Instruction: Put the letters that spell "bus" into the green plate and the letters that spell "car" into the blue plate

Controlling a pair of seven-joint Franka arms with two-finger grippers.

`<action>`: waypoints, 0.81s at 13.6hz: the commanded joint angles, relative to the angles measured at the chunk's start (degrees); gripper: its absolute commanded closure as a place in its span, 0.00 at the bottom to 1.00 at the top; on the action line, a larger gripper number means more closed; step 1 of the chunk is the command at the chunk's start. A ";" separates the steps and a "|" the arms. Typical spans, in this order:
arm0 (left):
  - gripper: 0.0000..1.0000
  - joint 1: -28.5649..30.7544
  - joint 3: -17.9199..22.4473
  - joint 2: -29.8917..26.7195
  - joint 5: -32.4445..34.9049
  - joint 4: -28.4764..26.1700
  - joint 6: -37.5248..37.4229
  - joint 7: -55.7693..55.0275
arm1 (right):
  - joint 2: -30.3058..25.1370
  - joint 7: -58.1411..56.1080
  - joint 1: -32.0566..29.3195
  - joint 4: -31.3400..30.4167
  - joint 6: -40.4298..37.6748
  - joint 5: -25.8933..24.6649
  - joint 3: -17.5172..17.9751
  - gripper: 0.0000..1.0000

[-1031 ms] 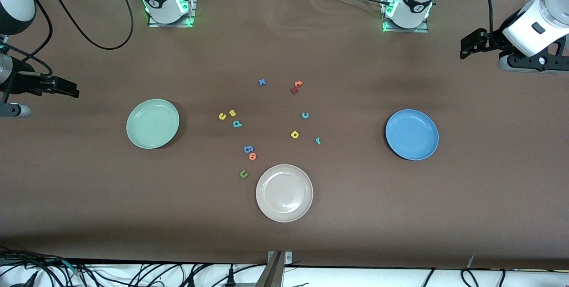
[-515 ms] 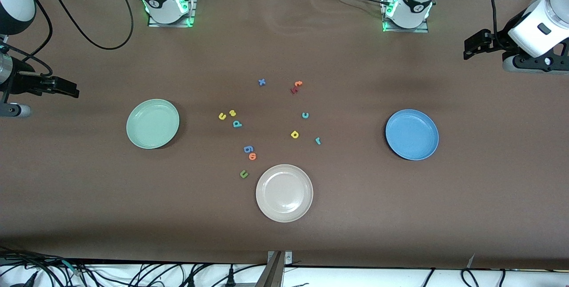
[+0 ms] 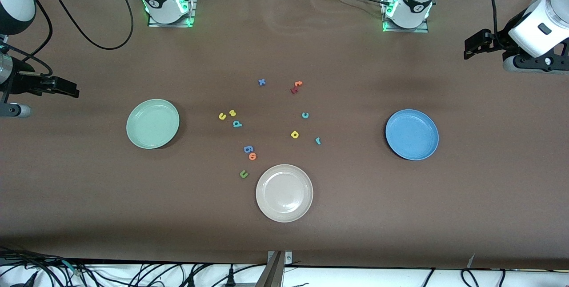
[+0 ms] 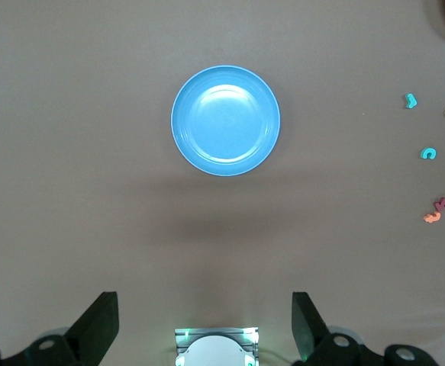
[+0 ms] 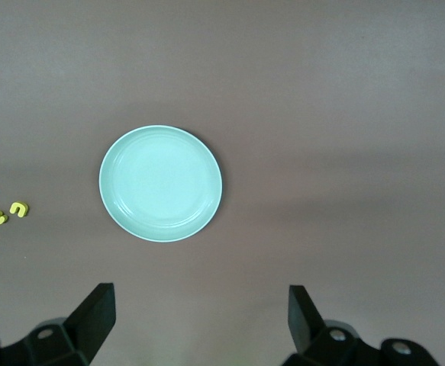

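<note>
Letters b (image 3: 237,123), u (image 3: 222,116), s (image 3: 232,113) lie on table (image 3: 89,189).

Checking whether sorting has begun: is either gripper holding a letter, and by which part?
Nothing is held. The left gripper and right gripper are both open and empty, high over the table's ends.

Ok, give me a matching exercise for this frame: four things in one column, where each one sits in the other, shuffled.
Things:
1. teal r
2. dark green u
3. blue x
4. yellow u

Places:
A. beside the cream plate
B. farthest from the front camera of these four
C. closest of these four to the blue plate
D. closest of these four to the green plate

Pairs: 1-C, 2-A, 3-B, 4-D
</note>
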 commanded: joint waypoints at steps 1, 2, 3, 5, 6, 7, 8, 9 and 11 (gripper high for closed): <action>0.00 0.43 -0.07 -0.48 0.75 -0.03 -0.62 0.32 | -0.44 0.26 -0.22 -0.25 0.10 0.45 0.17 0.00; 0.00 1.13 -0.07 -0.40 0.75 -0.03 -0.53 0.32 | -0.44 0.26 -0.31 -0.25 0.10 0.45 0.26 0.00; 0.00 1.22 -0.07 -0.39 0.75 -0.03 -0.44 0.32 | -0.44 0.26 -0.31 -0.17 0.10 0.45 0.26 0.00; 0.00 1.22 -0.16 -0.48 0.75 -0.21 -0.70 0.32 | -0.44 0.26 -0.31 -0.25 0.10 0.45 0.26 0.00; 0.00 1.13 -0.25 -0.40 0.75 -0.12 -0.62 0.24 | -0.44 0.26 -0.31 -0.17 0.10 0.45 0.26 0.00; 0.00 1.13 -0.25 -0.31 0.66 -0.03 -0.53 0.15 | -0.44 0.26 -0.31 -0.25 0.10 0.45 0.26 0.00; 0.00 1.13 -0.34 -0.31 0.66 -0.03 -0.53 0.06 | -0.44 0.26 -0.31 -0.25 0.10 0.45 0.26 0.00; 0.00 1.05 -0.43 -0.22 0.66 -0.03 -0.53 -0.20 | -0.44 0.26 -0.22 -0.25 0.10 0.45 0.26 0.00; 0.00 1.05 -0.43 -0.04 0.66 -0.03 -0.09 -0.38 | -0.44 0.26 -0.31 -0.17 0.10 0.45 0.17 0.00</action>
